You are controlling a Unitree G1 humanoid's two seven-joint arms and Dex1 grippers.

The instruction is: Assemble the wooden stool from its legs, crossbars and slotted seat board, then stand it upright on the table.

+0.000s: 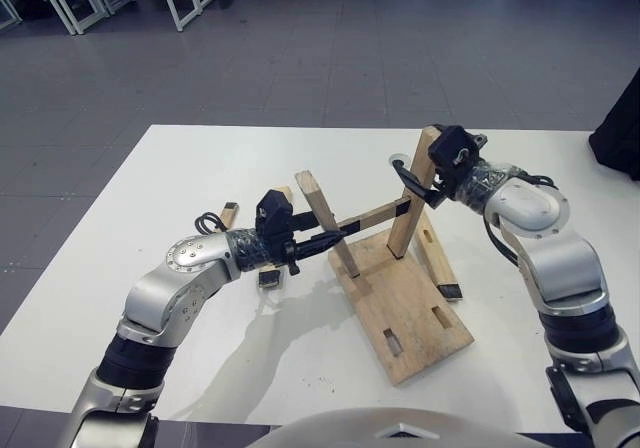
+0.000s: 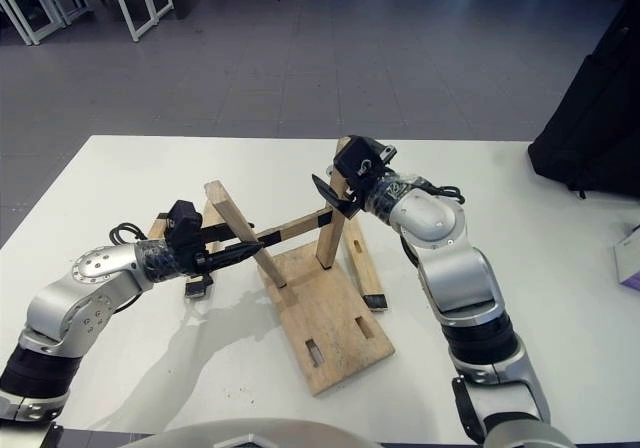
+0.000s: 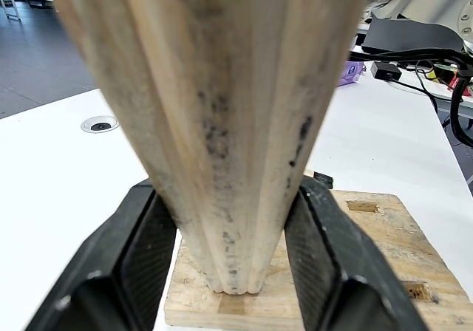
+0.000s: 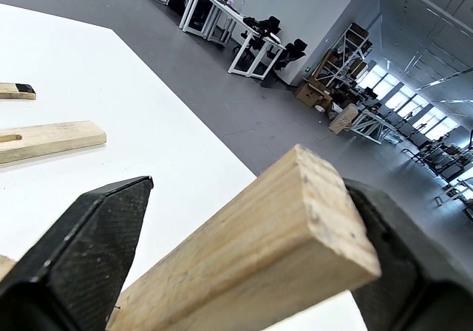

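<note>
White table in an open hall, grey floor beyond. The seat board lies flat near the table's middle, with 2 slots still unfilled at its near end. 2 legs rise from its far end: the left leg leans, the right leg is nearly upright, and a crossbar joins them. My left gripper is clamped on the left leg about mid-length, both pads against the wood. My right gripper is closed around the top of the right leg. A spare leg lies just beside the board on the right, and more sticks lie behind my left forearm.

I judge the parts stiff, light and rough enough to resist slipping. The push-fit joints look like the weak point, so I would hold each leg near its joint and avoid levering from the tips.
</note>
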